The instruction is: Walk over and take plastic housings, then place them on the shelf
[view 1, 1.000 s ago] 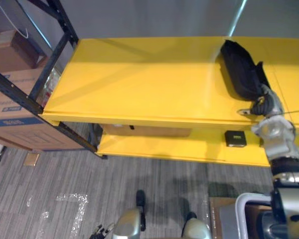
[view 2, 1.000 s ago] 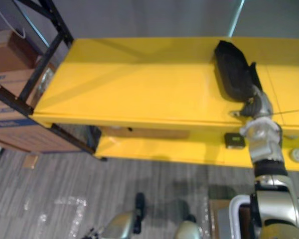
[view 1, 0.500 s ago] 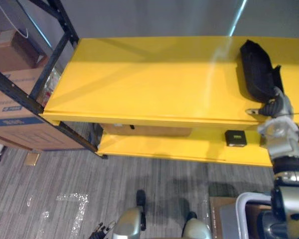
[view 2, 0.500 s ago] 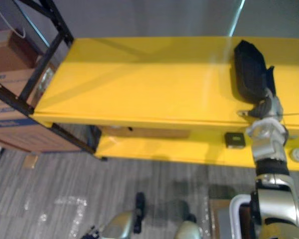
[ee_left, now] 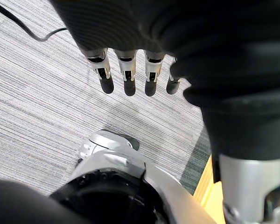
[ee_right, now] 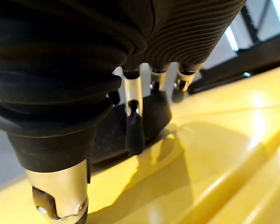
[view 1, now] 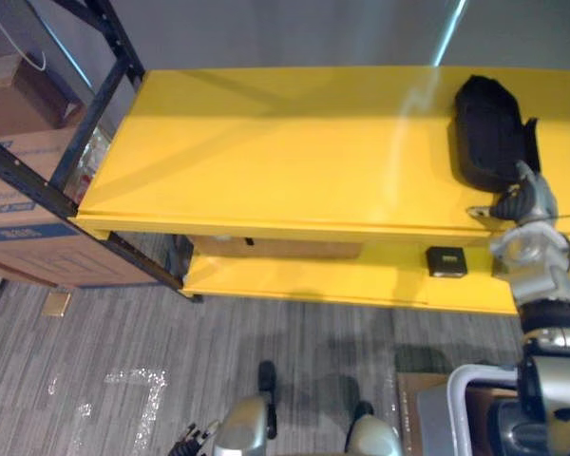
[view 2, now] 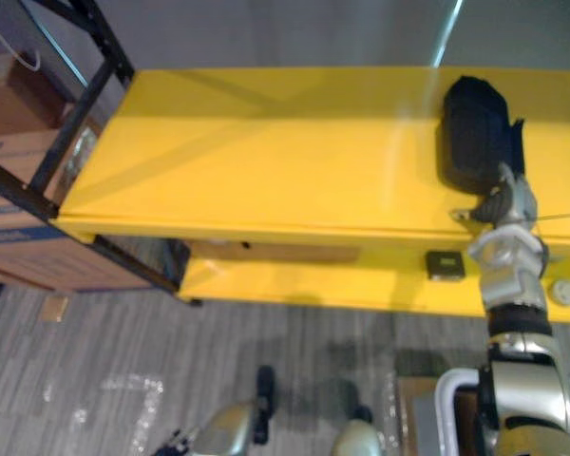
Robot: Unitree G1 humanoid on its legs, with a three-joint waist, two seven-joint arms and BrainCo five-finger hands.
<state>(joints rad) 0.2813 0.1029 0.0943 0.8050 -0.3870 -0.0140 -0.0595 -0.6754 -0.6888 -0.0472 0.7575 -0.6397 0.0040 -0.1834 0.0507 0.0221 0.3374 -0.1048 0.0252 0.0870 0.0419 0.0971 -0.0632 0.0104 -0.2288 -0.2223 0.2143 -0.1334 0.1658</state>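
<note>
A black plastic housing [view 1: 489, 128] lies on the top board of the yellow shelf [view 1: 266, 152], far to the right, its long side running front to back. My right hand [view 1: 521, 201] is at the housing's near end, by the shelf's front edge. In the right wrist view its fingers [ee_right: 134, 133] hang fairly straight, with their dark tips against the housing [ee_right: 154, 114] and not curled round it. My left hand [ee_left: 126, 70] hangs low over the carpet with its fingers straight and nothing in it.
A small black box [view 1: 446, 260] and a round grey part [view 2: 562, 293] sit on the lower yellow shelf. A black metal rack [view 1: 95, 104] with cardboard boxes [view 1: 19, 218] stands at the left. Grey carpet lies in front of the shelf.
The housing has swung from a slant to straight and slid right along the top board. My right hand has moved right with it, staying at its near end.
</note>
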